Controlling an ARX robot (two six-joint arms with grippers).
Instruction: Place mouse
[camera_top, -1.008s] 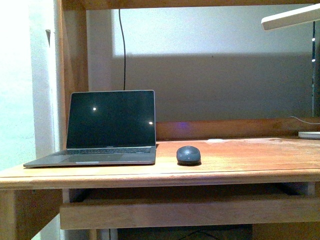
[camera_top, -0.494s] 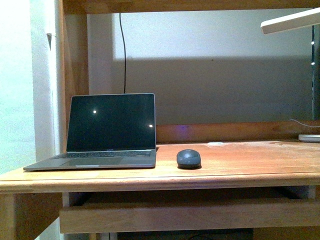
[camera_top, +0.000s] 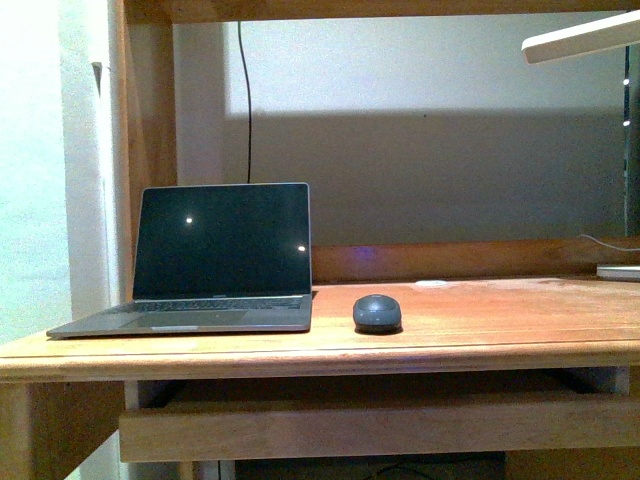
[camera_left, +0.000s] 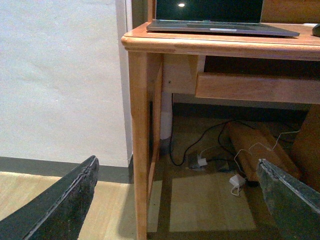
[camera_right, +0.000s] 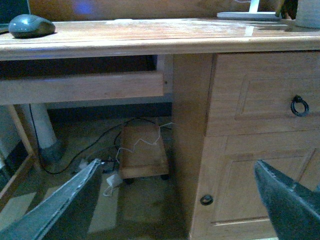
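Observation:
The dark grey mouse (camera_top: 377, 312) sits on the wooden desk (camera_top: 480, 335), just right of the open laptop (camera_top: 215, 258). It also shows in the right wrist view (camera_right: 31, 26) on the desk top. Neither arm shows in the front view. My left gripper (camera_left: 175, 200) is open and empty, low in front of the desk's left leg. My right gripper (camera_right: 175, 200) is open and empty, low in front of the desk's drawer cabinet. Both hang below the desk top, far from the mouse.
A white lamp head (camera_top: 580, 38) hangs at the upper right. A flat white object (camera_top: 618, 270) lies at the desk's far right. A pull-out shelf (camera_top: 380, 425) runs under the desk. Cables and adapters (camera_left: 220, 165) lie on the floor. The cabinet has a ring handle (camera_right: 299, 106).
The front view shifts slightly up and down between frames. The mouse and laptop stay where they were on the desk.

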